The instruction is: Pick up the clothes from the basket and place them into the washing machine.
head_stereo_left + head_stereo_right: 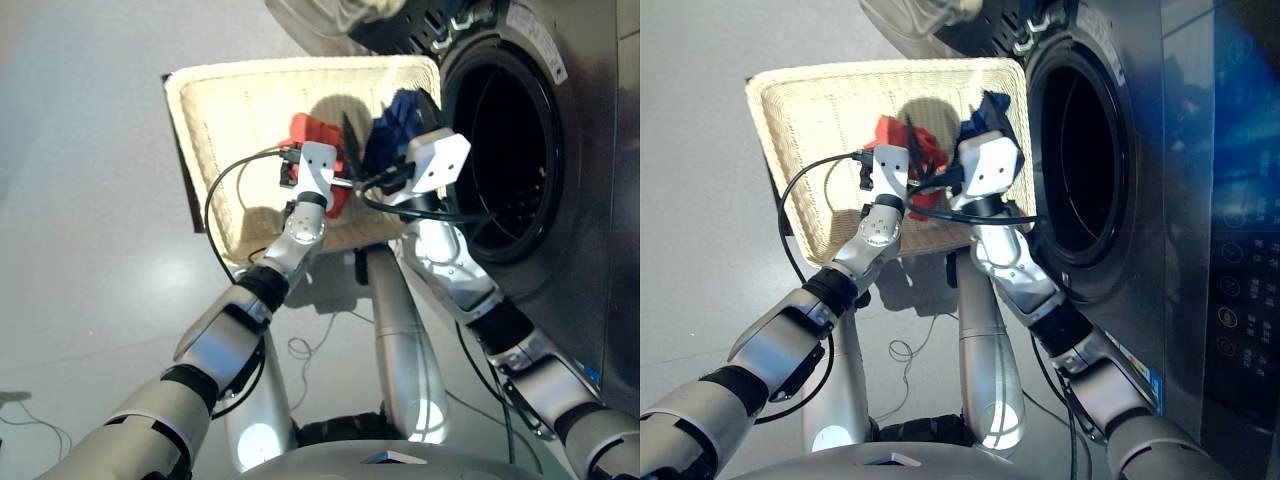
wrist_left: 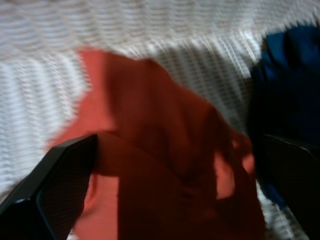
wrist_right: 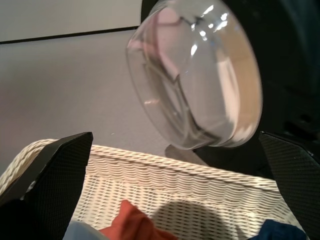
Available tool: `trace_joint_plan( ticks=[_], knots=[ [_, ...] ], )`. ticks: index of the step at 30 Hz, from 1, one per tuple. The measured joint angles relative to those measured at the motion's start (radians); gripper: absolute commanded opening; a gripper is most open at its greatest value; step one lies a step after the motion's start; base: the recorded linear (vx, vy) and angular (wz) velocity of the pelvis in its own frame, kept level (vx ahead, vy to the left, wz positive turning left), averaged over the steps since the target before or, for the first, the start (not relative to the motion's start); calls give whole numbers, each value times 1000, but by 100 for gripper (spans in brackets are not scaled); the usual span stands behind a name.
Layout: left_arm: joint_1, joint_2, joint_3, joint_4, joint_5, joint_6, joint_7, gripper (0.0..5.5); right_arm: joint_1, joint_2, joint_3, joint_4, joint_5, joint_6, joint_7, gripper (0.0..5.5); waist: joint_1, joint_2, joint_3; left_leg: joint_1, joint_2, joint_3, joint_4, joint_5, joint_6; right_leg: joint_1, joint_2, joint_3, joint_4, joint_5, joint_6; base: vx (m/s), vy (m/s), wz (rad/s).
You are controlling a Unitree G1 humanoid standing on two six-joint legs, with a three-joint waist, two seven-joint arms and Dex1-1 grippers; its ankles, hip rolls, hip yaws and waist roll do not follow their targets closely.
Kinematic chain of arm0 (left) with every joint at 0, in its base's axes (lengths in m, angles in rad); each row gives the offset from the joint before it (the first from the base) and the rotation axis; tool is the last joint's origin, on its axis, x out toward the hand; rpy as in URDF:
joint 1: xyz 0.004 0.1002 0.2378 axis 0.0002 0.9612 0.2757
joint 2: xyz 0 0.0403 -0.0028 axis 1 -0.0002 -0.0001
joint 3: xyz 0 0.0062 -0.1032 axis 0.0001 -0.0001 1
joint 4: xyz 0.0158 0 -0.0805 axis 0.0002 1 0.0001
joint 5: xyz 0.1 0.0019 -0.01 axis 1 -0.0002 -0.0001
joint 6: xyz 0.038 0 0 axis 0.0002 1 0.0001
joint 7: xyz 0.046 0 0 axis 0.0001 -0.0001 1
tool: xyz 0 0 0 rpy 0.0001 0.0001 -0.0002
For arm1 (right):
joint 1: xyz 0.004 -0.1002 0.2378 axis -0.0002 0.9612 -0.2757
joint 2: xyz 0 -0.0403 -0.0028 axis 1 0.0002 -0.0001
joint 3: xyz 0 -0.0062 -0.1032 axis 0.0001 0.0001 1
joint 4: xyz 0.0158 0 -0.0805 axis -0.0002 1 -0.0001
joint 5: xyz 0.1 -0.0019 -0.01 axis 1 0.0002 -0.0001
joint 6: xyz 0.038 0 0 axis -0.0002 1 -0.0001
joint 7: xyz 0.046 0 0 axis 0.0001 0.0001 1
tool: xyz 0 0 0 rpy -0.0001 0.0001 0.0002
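Note:
The cream-white basket [image 1: 250, 80] stands on a support left of the washing machine [image 1: 575, 130], whose porthole [image 1: 500, 150] is open. A red-orange garment [image 1: 310, 135] and a navy blue one [image 1: 395, 120] lie at the basket's middle and right. My left gripper [image 2: 179, 142] hovers open just above the red-orange garment [image 2: 160, 125], one finger on each side of it. My right gripper [image 3: 175, 137] is open and holds nothing. It sits over the navy garment, beside the porthole, facing the basket's far rim [image 3: 175, 170]. Any other clothes are hidden.
The machine's glass-bowled door [image 3: 200, 75] hangs open beyond the basket's far side. A black cable [image 1: 215, 200] loops from my left wrist over the basket's near edge. Thin cords [image 1: 300, 350] lie on the grey floor. A dark control strip [image 1: 1240, 260] runs down the machine's right.

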Motion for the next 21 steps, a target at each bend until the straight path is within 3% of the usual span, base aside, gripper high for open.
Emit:
trace_joint_plan(
  ticks=[4,7,14,21],
  knots=[
    [-33,-13,32,69,-26,1,11,550,-62,-5,33,-3,-1,3,0,550,-4,-3,-1,-10,14,11,4,-7,-5,-21,8,2,3,4,-6,23,-2,-43],
    [-55,-10,61,105,-39,4,22,550,-68,12,52,-32,0,12,-1,550,-5,-8,-3,-16,32,15,24,-23,-13,-29,27,7,3,0,-14,24,-7,-217],
    [-96,-12,68,132,-51,-1,59,550,-83,7,57,-61,0,21,-3,550,-9,-20,-3,-54,53,15,57,-41,-26,-72,52,19,20,2,-14,1,-2,-28],
    [-126,-16,79,158,-70,2,74,550,-91,10,57,-79,0,21,-3,550,-12,-28,-3,-59,58,17,67,-45,-24,-77,56,21,22,5,-13,0,0,0]
  ],
)
